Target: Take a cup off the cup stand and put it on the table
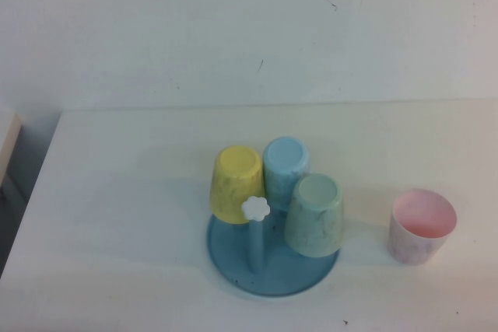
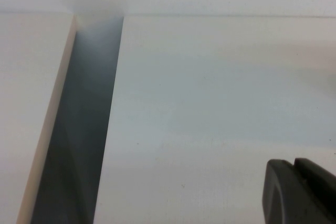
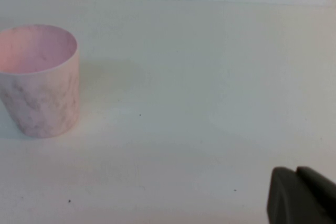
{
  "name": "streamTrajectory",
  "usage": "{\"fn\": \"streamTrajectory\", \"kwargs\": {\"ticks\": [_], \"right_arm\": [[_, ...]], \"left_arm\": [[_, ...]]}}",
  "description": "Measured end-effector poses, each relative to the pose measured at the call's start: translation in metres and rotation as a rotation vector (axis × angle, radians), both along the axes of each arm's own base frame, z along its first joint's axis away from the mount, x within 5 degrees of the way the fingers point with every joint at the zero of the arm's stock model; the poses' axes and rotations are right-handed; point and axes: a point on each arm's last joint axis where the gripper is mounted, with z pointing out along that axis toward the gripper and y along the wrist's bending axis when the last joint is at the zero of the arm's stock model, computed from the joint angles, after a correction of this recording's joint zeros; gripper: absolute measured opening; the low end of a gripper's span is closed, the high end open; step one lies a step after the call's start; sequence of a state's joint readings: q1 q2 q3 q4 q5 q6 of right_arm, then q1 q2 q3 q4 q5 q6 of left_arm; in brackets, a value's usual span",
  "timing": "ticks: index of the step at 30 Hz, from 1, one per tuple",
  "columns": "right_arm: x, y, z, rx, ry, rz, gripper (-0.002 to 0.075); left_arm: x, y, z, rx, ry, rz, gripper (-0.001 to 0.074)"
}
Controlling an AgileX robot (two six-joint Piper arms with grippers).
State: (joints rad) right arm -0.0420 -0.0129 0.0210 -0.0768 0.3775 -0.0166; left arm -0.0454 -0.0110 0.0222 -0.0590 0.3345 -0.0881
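The pale pink cup (image 1: 421, 227) stands upright on the white table (image 1: 117, 215), to the right of the cup stand and apart from it. It also shows in the right wrist view (image 3: 39, 82), mouth up and empty. The blue cup stand (image 1: 272, 276) has one bare peg topped by a white flower knob (image 1: 255, 208). Neither arm shows in the high view. My right gripper (image 3: 296, 171) is shut and empty, over bare table well away from the pink cup. My left gripper (image 2: 294, 163) is shut and empty above the table near its left edge.
A yellow cup (image 1: 236, 184), a light blue cup (image 1: 285, 165) and a mint green cup (image 1: 315, 214) sit upside down on the stand's pegs. A dark gap (image 2: 79, 129) separates the table's left edge from a neighbouring pale surface (image 2: 26, 77). A wall stands behind the table.
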Motion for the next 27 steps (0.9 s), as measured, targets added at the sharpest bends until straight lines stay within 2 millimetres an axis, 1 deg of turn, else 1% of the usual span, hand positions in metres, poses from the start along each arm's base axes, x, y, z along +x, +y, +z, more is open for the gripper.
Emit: {"fn": "streamTrajectory", "kwargs": {"ticks": [27], "right_arm": [[0.0, 0.0005, 0.0, -0.002, 0.0, 0.011, -0.0001]], "left_arm": [[0.0, 0.0, 0.0, 0.002, 0.0, -0.001, -0.0003]]}}
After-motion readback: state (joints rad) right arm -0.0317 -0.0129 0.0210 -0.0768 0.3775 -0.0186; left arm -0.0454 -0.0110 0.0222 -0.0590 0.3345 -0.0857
